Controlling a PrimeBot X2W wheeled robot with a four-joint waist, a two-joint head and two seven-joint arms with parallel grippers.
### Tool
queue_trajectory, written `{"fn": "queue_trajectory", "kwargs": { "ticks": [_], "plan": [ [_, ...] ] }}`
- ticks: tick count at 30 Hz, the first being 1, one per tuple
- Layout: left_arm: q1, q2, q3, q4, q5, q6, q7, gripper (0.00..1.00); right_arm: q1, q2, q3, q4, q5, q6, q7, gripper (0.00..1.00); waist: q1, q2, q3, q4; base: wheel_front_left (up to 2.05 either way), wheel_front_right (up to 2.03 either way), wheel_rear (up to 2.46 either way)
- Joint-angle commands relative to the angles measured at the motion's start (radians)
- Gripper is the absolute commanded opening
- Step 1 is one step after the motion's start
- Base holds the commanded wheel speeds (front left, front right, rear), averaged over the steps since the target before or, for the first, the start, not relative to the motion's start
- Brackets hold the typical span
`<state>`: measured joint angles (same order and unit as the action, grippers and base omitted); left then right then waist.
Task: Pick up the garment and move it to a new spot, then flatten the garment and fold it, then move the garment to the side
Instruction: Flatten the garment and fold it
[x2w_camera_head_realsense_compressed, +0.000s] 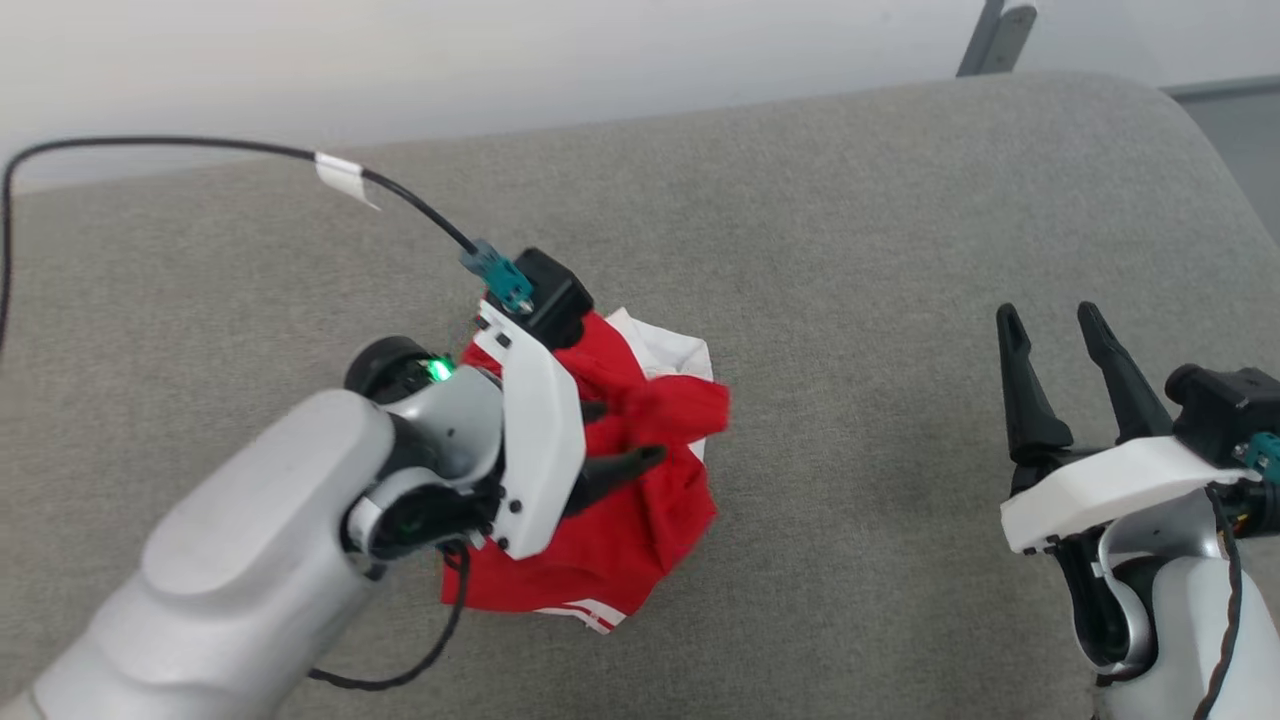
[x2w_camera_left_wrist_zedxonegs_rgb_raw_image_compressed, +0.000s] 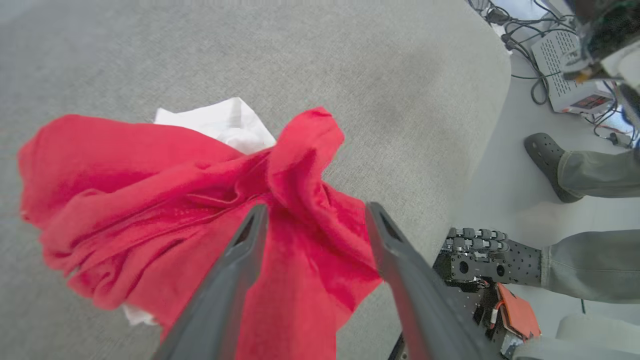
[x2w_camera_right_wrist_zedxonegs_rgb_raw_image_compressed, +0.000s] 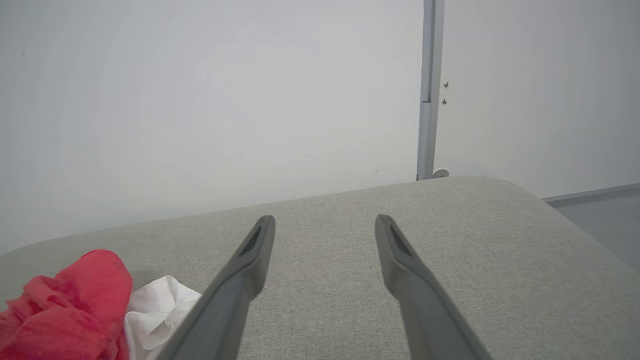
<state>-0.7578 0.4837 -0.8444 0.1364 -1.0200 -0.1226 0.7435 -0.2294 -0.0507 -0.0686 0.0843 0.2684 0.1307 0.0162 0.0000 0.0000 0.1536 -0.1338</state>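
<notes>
1. The garment (x2w_camera_head_realsense_compressed: 620, 520) lies crumpled in a heap on the grey padded surface (x2w_camera_head_realsense_compressed: 850, 250), red cloth uppermost, with a white sleeve showing at its far edge.
2. The left gripper (x2w_camera_head_realsense_compressed: 630, 432) hangs right over the heap, its fingers spread apart, and a raised red fold shows between them in the left wrist view.
3. The right gripper (x2w_camera_head_realsense_compressed: 1047, 315) sits well apart to the right over bare surface, its fingers spread wide with nothing between them.

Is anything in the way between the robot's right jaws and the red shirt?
Nothing visible is in the way. Bare grey cushion lies between the open right jaws and the crumpled garment. The left jaws stand open right over the garment, with red cloth between their fingers.
</notes>
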Motion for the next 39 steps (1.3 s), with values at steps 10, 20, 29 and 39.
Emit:
{"fn": "queue_trajectory", "kwargs": {
  "ticks": [10,20,29,39],
  "plan": [
    [0.008,0.103,0.048,-0.105,-0.029,0.078,0.061,1.0,0.039,0.0,-0.001,-0.009,0.005,0.0,0.0,1.0,0.0,0.0,-0.063,0.047,0.0,0.0,0.0],
    [0.055,0.12,0.053,-0.04,-0.048,0.09,0.038,1.0,0.039,0.0,0.002,-0.028,0.011,0.0,0.017,1.0,0.0,0.0,-0.057,0.05,0.0,0.0,0.0],
    [0.014,0.115,0.071,0.134,-0.027,0.065,-0.015,1.0,0.012,0.0,0.018,-0.049,0.023,0.0,0.019,1.0,0.0,0.0,0.007,0.007,0.0,0.0,0.0],
    [-0.015,0.085,0.095,0.296,-0.072,0.044,-0.027,1.0,-0.009,0.0,0.029,-0.053,0.038,0.0,-0.001,1.0,0.0,0.0,0.079,-0.035,0.0,0.0,0.0]
  ]
}}
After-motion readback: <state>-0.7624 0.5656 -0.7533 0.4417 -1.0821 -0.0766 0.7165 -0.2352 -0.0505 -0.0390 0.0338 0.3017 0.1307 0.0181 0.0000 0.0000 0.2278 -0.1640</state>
